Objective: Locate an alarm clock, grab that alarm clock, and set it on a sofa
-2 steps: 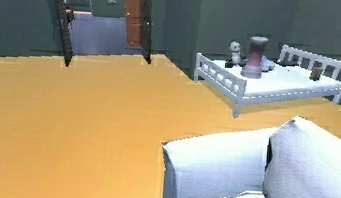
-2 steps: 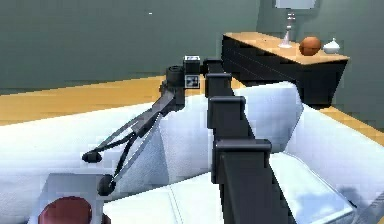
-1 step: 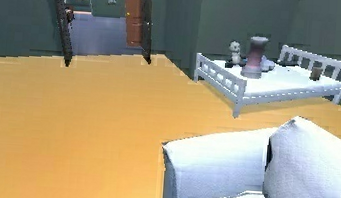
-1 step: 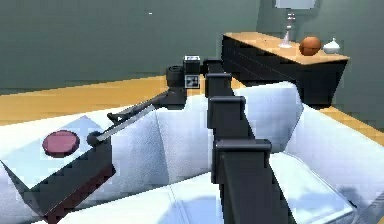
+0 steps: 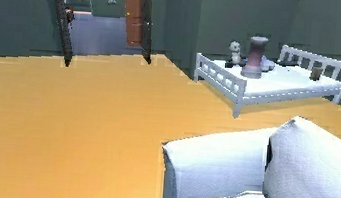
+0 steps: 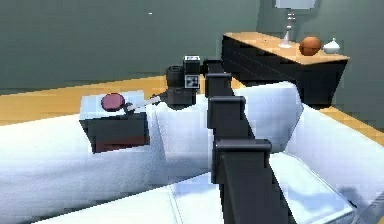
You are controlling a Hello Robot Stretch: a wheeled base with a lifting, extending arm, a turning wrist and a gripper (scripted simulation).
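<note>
The pincer [image 6: 152, 100] reaches over the white sofa [image 6: 60, 165]. I cannot tell if its fingers are apart or together, or if it holds something. At its tip, a grey box [image 6: 115, 128] with a round red top is at the sofa's back.

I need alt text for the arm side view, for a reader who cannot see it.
The robot's dark arm reaches over a white sofa, its hand near a small red round object on a grey box. Behind, a dark dresser carries a lamp and an orange ball.
</note>
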